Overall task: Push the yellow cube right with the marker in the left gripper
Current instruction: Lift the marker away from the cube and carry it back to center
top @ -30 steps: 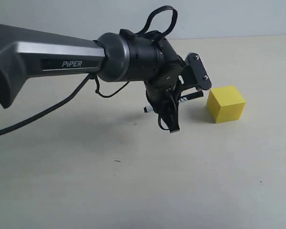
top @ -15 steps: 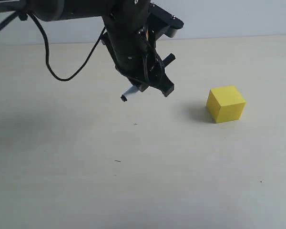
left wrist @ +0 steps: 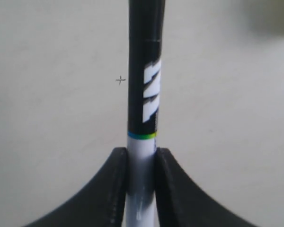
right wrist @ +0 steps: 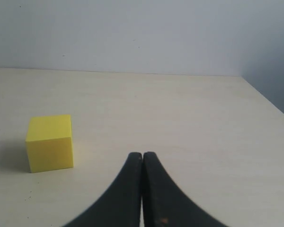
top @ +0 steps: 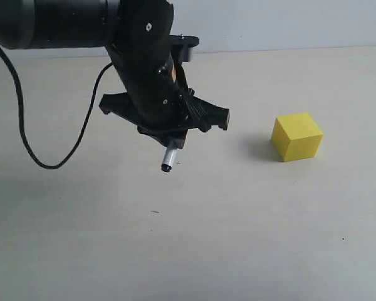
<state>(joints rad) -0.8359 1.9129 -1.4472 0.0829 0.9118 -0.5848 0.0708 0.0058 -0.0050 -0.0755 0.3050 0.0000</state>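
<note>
The yellow cube (top: 296, 136) rests on the pale table at the right, and it also shows in the right wrist view as the yellow cube (right wrist: 49, 143). My left gripper (top: 174, 139) hangs above the table left of the cube, well apart from it, shut on the marker (top: 170, 156), which is held roughly level, its white end toward the front. Up close, the marker (left wrist: 144, 94) runs level between the fingers (left wrist: 117, 179), white barrel pinched, black lettered part beyond. My right gripper (right wrist: 142, 158) is shut with nothing in it, well away from the cube.
The pale table (top: 250, 238) spreads around everything, with a few tiny dark specks (top: 154, 212). A grey wall (right wrist: 142, 33) rises behind the table's far edge. A loose black cable (top: 25, 125) loops down from the left arm.
The left arm swung up and back from the cube, then turned; the marker went from lying level left to right near the cube to lying roughly level front to back. The cube has not moved.
</note>
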